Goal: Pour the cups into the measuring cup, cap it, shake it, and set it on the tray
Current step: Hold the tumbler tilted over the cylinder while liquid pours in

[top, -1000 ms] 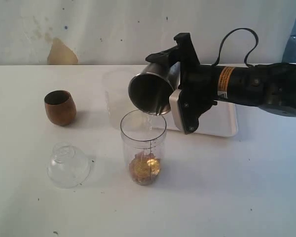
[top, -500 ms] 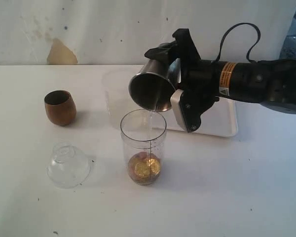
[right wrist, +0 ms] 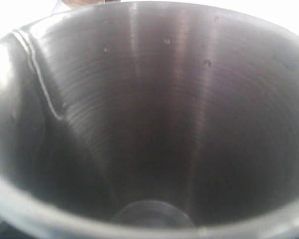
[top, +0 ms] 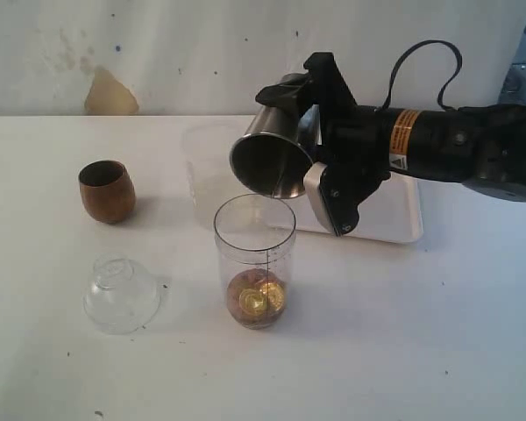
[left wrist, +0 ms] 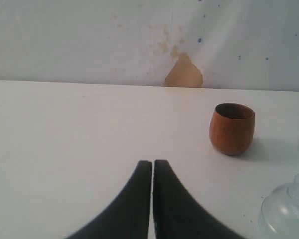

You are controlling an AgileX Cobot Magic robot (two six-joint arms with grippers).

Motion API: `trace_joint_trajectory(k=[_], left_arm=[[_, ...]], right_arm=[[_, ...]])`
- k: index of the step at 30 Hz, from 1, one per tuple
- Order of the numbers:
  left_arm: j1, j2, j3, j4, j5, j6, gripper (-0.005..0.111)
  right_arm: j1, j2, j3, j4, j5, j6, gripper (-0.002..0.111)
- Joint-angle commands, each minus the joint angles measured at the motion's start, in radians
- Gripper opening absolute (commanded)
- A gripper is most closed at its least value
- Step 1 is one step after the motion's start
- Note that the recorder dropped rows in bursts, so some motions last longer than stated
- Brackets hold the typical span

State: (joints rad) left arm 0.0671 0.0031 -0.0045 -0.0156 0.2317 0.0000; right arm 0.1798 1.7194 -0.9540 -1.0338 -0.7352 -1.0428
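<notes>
The right pincer (top: pixel 308 145) is gripping the steel tumbler (top: pixel 268 163), holding its mouth tipped down just above the measuring cup (top: pixel 255 253); the left pincer (left wrist: pixel 153 172) is sitting closed

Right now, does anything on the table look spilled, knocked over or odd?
Nothing stands out. The steel tumbler is tilted only because the right gripper holds it over the measuring cup; the wooden cup stands upright and no spill shows on the table.
</notes>
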Motion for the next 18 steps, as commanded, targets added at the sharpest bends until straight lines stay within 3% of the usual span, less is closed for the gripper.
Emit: trace_joint_trajectory(k=[1,18], left_arm=[[0.000,-0.003,0.005,-0.003,0.001,0.000,0.002],[0.000,-0.003,0.005,-0.003,0.001,0.000,0.002]], right_arm=[[0.002,-0.013,-0.003,0.012,-0.014,-0.011,0.000],[0.002,-0.013,-0.003,0.012,-0.021,-0.010,0.000]])
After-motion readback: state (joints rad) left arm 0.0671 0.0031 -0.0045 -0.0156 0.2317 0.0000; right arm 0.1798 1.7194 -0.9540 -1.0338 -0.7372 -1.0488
